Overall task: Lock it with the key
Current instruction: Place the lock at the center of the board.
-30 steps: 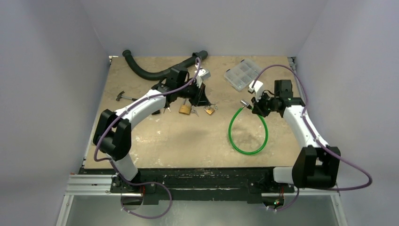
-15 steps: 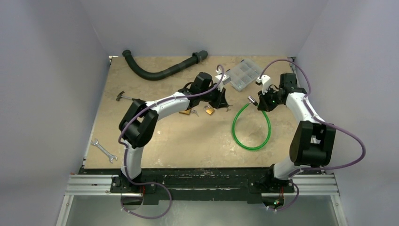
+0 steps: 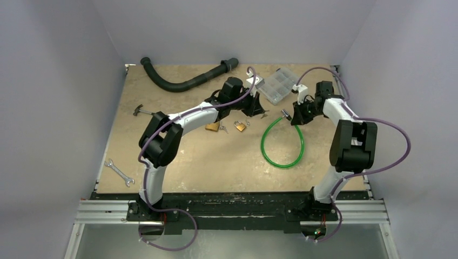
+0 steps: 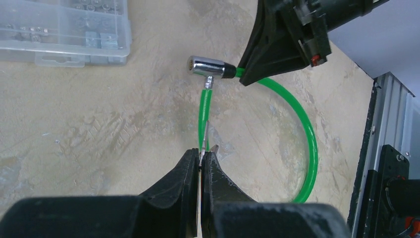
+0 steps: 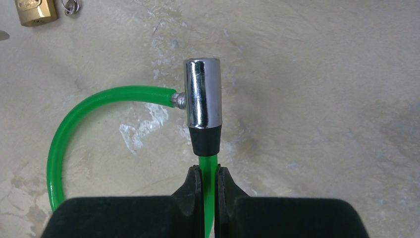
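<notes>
Glossy green plastic on the cable (image 5: 99, 96); polished chrome on the lock barrel (image 5: 202, 91); matt, mottled table (image 5: 322, 74); clear plastic organizer box (image 4: 64, 29).

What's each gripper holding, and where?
Right gripper: cable lock, by the green cable just behind its chrome head. Left gripper: apparently the key, blade tip sticking out.

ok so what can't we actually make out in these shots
- thin metal key: left wrist view, only a sliver; the shut left pincer hides its head.
- green cable lock: right wrist view shows only the chrome cylinder's side, not its keyhole.
- brass padlock: right wrist view, cut by the top edge.
- clear plastic organiser box: left wrist view, cut by the top edge, contents blurred.
</notes>
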Motion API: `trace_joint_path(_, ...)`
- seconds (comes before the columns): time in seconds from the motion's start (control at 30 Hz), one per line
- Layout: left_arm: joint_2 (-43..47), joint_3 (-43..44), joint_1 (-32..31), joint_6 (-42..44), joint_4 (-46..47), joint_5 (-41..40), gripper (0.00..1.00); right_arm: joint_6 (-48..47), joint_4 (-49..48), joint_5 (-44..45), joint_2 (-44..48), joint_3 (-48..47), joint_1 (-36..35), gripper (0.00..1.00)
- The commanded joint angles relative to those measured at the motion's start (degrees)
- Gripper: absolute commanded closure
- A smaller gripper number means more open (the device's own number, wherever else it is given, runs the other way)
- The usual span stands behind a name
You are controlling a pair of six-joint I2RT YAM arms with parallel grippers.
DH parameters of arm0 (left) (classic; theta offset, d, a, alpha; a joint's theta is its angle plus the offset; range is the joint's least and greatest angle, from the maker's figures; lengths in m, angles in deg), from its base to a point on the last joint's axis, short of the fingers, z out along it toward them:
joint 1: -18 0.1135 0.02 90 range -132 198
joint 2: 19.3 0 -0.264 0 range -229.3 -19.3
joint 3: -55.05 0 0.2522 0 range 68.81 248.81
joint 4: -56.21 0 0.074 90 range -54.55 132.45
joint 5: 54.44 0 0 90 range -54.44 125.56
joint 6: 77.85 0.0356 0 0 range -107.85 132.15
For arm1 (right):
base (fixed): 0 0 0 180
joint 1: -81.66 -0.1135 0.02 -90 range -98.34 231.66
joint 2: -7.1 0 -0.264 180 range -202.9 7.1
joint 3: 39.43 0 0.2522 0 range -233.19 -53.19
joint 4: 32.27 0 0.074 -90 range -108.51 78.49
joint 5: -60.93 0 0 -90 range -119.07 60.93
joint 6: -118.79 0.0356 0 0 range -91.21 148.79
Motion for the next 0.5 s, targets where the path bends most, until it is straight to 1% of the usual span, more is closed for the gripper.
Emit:
trace_joint_path(0.0, 0.87, 1.55, 0.1, -1.58, 4.26, 0.47, 1.0, 3.14, -2.73, -2.16, -0.75, -3.57, -2.74, 1.0)
trace_joint_path(0.23, 0.75, 1.82, 0.05, -1.84, 4.7, -0.62, 1.0, 2.85, -4.77, -1.5, -2.52, -2.85, -6.21, 1.0)
trace_joint_path(0.3, 0.84, 1.78, 0.1, -2.01, 4.69, -0.62, 1.0, 2.39, -4.78, -1.51, -3.03, -2.95, -8.08, 1.0)
trace_joint_path(0.47, 1.33, 0.97, 0.17, -2.88, 5.44, -1.13, 1.0, 2.29, -4.37, -2.42, -3.51, -1.8, -10.01, 1.0)
